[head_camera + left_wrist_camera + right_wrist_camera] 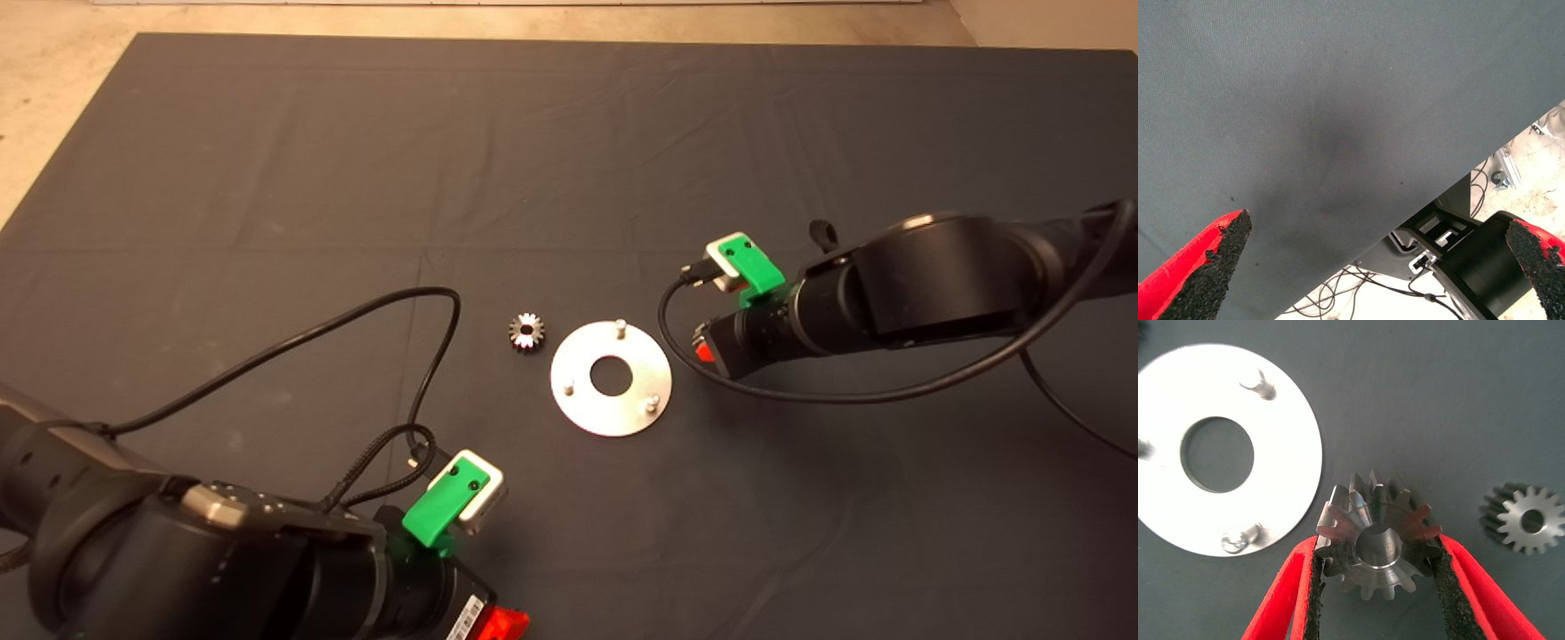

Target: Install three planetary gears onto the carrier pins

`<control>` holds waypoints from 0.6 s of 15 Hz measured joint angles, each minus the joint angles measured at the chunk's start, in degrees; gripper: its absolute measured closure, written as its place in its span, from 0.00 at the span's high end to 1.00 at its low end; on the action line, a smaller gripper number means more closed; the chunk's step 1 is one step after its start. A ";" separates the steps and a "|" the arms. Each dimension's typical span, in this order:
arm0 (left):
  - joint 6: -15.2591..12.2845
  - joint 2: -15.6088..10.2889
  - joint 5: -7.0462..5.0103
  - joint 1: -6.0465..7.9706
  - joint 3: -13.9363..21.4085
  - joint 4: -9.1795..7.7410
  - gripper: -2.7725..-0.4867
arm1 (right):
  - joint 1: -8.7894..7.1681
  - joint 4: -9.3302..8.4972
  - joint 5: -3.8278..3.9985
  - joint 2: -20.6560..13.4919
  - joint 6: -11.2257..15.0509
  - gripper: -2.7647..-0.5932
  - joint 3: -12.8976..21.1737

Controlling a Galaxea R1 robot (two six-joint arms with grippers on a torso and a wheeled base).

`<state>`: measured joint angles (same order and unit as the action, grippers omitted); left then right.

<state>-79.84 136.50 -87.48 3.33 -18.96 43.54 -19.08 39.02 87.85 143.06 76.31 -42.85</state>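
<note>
The left pincer (498, 622) waits spread apart at the lower left edge. The right pincer (1375, 587) grips one gear (1375, 533) beside the silver disc (611, 378) at frame centre, its three pins (621, 327) bare. Another gear (526, 332) lies left of it.

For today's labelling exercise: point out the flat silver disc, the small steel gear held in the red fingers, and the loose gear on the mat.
Flat silver disc (587, 404): head view, bare face.
Small steel gear held (1378, 547): right wrist view, around its bore.
Loose gear on the mat (526, 332): head view, top face.
</note>
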 joint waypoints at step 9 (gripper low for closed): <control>0.00 0.16 0.01 0.02 0.00 0.00 1.00 | -2.19 -2.95 0.01 0.13 4.69 0.19 6.73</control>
<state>-79.84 136.66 -87.47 3.35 -18.96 43.54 -21.27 36.07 87.86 143.19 81.01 -36.12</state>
